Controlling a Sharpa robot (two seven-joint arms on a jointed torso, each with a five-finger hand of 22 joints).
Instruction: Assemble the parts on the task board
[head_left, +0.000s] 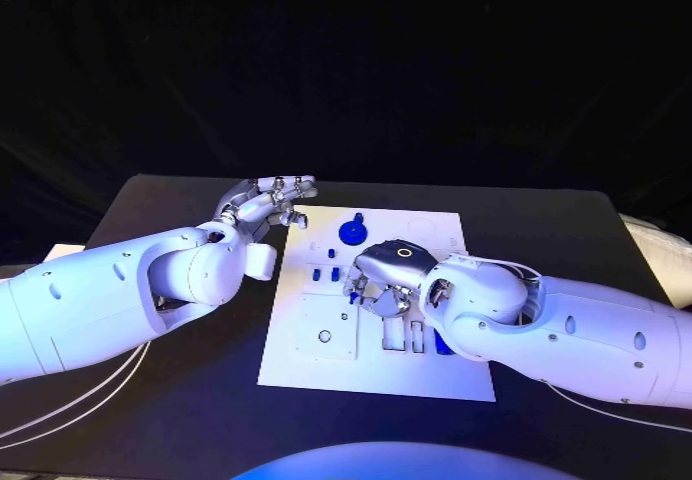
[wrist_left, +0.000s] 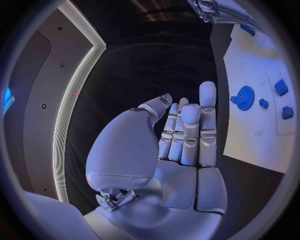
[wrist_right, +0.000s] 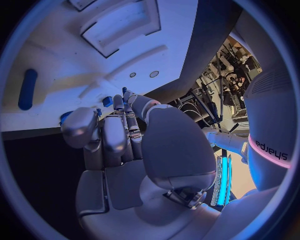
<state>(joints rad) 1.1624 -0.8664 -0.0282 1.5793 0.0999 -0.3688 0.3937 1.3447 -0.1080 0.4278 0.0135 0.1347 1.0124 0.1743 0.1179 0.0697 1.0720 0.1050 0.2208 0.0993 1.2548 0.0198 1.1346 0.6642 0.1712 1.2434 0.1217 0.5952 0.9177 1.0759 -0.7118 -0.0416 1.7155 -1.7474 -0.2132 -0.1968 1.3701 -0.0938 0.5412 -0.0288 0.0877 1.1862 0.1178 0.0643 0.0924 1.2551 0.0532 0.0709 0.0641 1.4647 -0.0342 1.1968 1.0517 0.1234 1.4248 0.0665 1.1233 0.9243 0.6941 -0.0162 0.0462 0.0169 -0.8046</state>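
Task board (head_left: 310, 340) sits in the middle of the black table (head_left: 144, 420), one white plate with a handful of blue parts on it. I count one blue gear (head_left: 351, 233) near the far edge, three small blue pieces (head_left: 316, 273) left of centre, and one long blue peg (head_left: 443, 342) near the right side, half tucked under the right arm. The left wrist view picks up the same gear (wrist_left: 244, 97) plus three little blue blocks next to it (wrist_left: 280, 87), which the head view lets me see too.

Two hands. Left hand (head_left: 268, 205) hovers at the board's far left corner, fingers straight and side by side, nothing in them. Right hand (head_left: 378, 280) is palm-down over the middle of the board, fingers curled down above it; something blue shows at the fingertips (wrist_right: 107, 101), but I honestly can't tell if it's pinched or just lying there. That hand covers a good chunk of the board's centre.
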